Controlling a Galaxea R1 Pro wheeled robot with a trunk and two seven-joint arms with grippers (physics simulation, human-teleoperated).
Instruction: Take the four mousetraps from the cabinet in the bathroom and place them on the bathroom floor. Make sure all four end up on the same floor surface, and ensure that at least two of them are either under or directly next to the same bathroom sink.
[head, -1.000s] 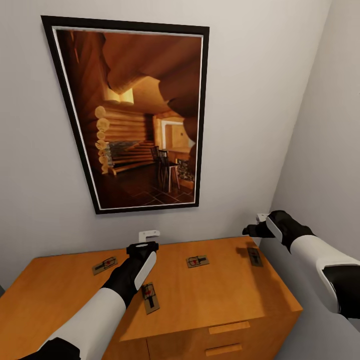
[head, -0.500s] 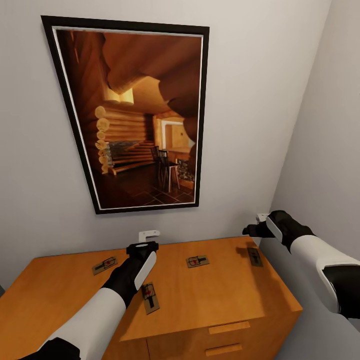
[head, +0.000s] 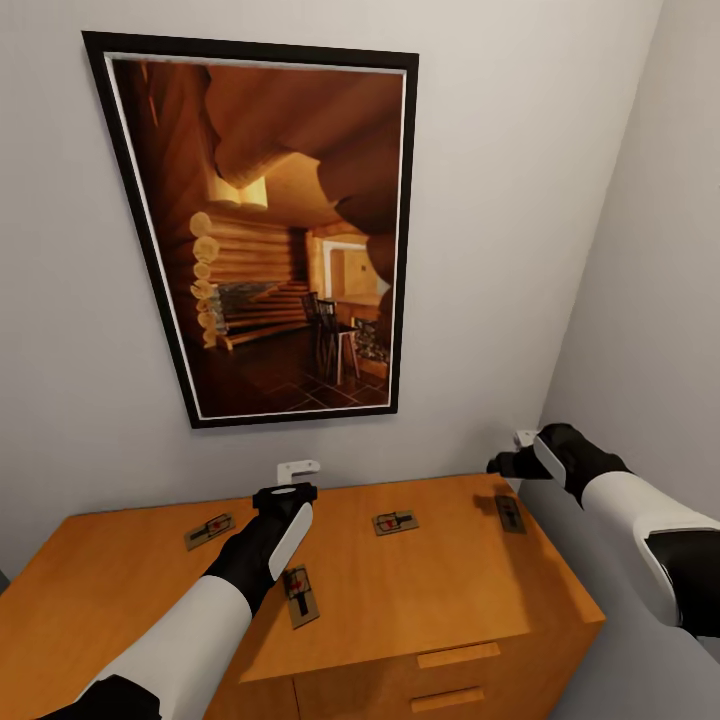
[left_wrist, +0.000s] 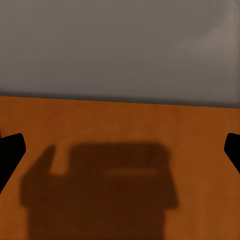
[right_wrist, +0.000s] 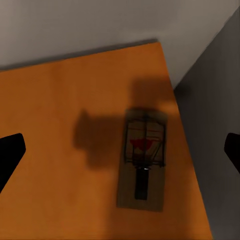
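Observation:
Several mousetraps lie flat on the orange-brown cabinet (head: 430, 590): one at the back left (head: 209, 530), one in the middle (head: 395, 522), one by the right edge (head: 510, 513), one near the front (head: 301, 596). My left gripper (head: 297, 468) hovers open over the back of the cabinet top (left_wrist: 120, 120), between the left and middle traps, with nothing between its fingers. My right gripper (head: 510, 450) hangs open above the right-edge mousetrap (right_wrist: 143, 160), which lies on the wood (right_wrist: 60, 125) close to the corner. The bathroom floor is out of view.
A large black-framed picture (head: 270, 230) hangs on the back wall above the cabinet. A grey side wall (head: 650, 300) stands close to the cabinet's right edge. Wooden bar handles (head: 458, 655) show on the front panels.
My right gripper has shifted very slightly down and to the right. Nothing else has moved.

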